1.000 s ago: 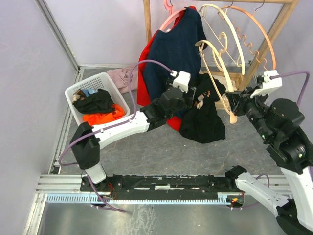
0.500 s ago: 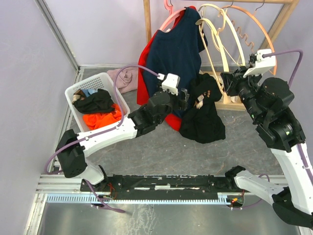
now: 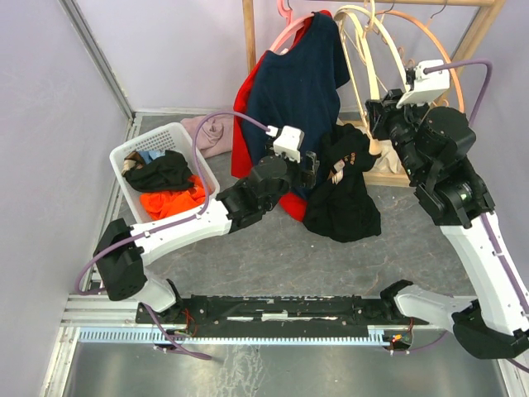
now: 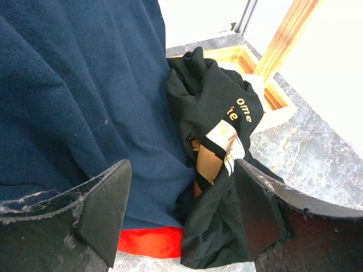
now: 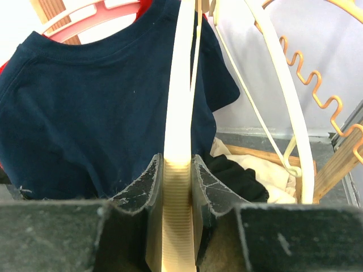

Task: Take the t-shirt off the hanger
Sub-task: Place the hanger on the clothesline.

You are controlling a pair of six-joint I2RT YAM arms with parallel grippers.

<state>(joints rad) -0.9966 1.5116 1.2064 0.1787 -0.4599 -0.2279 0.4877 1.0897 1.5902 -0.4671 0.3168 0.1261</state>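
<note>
Right arm: reared high at the wooden rack (image 3: 478,40), forearm angled down and in toward the rack's front. Right gripper (image 5: 177,170) is clenched on the flat stem of a cream hanger (image 5: 181,85), one finger (image 5: 139,187) pressed on each side of it; the stem rises straight up from my grip.

Left arm: stretched long and low across the floor toward the rack, wrist lifted. Left gripper (image 4: 181,204) is released, jaws spread wide with nothing between them. It faces the cloth hanging off the rack's front, just short of touching.

Black t-shirt (image 3: 343,186): lies bunched on the floor at the rack's base, lower than my two grippers. It is not on the hanger I hold.

Navy t-shirt (image 3: 293,83): hangs on a pink hanger from the rack's top bar.
</note>
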